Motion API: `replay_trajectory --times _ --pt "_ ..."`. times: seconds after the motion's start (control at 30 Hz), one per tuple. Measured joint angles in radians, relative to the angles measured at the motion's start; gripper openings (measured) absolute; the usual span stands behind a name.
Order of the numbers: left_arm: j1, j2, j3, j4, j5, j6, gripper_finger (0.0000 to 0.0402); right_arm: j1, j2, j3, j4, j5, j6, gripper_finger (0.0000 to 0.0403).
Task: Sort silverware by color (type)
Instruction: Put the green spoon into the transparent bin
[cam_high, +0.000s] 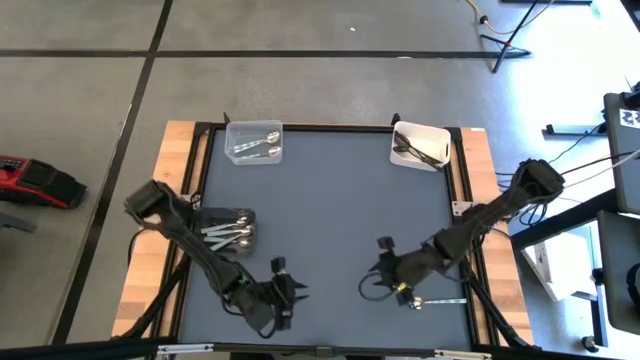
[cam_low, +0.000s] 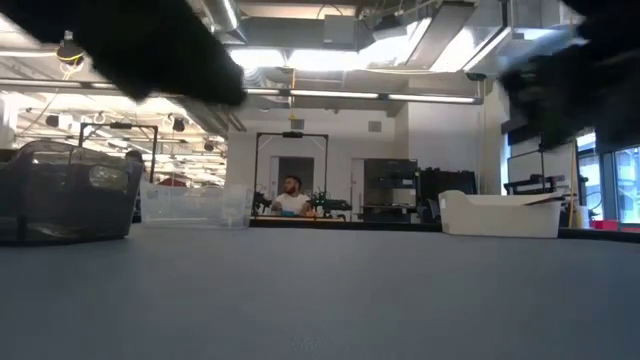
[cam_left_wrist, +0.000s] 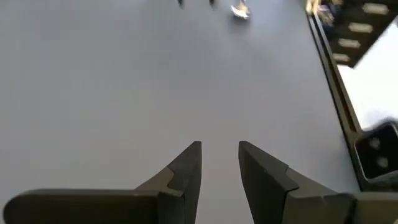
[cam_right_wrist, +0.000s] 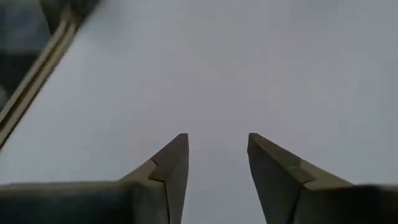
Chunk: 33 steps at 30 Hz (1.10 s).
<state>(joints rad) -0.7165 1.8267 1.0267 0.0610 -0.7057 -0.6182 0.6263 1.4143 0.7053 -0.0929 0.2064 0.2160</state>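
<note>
Both the left pincer (cam_high: 285, 290) and right pincer (cam_high: 378, 268) hover slightly parted and empty over bare worktop (cam_high: 330, 200), risking mixing spoons (cam_high: 232, 233) between bins if shades are misjudged.

Robotics lab: equipment racks (cam_low: 385, 185), ceiling ducting (cam_low: 340, 30).

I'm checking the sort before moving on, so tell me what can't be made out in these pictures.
- Dark bin: the high view shows the silverware too small to count, and the left arm overlaps one edge.
- White bin: the low view's level angle hides the contents behind its wall.
- Clear bin: pieces too small to type.
- Wrist views: mostly bare mat.
</note>
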Motion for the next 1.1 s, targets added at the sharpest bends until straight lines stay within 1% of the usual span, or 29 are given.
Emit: replay_trajectory --times 0.13,0.2,0.3,0.37,0.53,0.67,0.73,0.83,1.1 --pt "0.025 0.056 0.0 0.098 0.1 0.0 0.0102 0.108 -0.002 0.087 -0.319 -0.006 0.205 0.0154" --pt "0.039 0.068 -0.001 0.14 0.121 0.0 0.0102 0.16 -0.002 0.109 -0.408 -0.007 0.291 0.0154" --pt "0.056 0.075 -0.001 0.202 0.123 -0.001 0.0102 0.233 -0.002 0.123 -0.505 -0.009 0.419 0.0154" --pt "0.061 0.081 0.0 0.252 0.123 0.0 0.0102 0.278 -0.002 0.127 -0.542 -0.031 0.522 0.0154" --pt "0.038 0.096 0.0 0.334 0.133 -0.001 0.0102 0.398 -0.002 0.128 -0.583 -0.128 0.777 0.0154" --pt "0.011 0.11 0.0 0.354 0.12 -0.008 0.0102 0.484 0.013 0.128 -0.62 -0.101 0.952 0.0154" --pt "0.003 0.112 0.0 0.352 0.112 -0.025 0.0102 0.518 0.034 0.125 -0.622 -0.1 0.981 0.0154" --pt "-0.007 0.112 0.0 0.354 0.097 -0.043 0.0102 0.55 0.071 0.114 -0.621 -0.077 0.984 0.0154" --pt "-0.006 0.112 0.0 0.351 0.082 -0.051 0.0102 0.551 0.158 0.091 -0.613 -0.093 0.982 0.0152"
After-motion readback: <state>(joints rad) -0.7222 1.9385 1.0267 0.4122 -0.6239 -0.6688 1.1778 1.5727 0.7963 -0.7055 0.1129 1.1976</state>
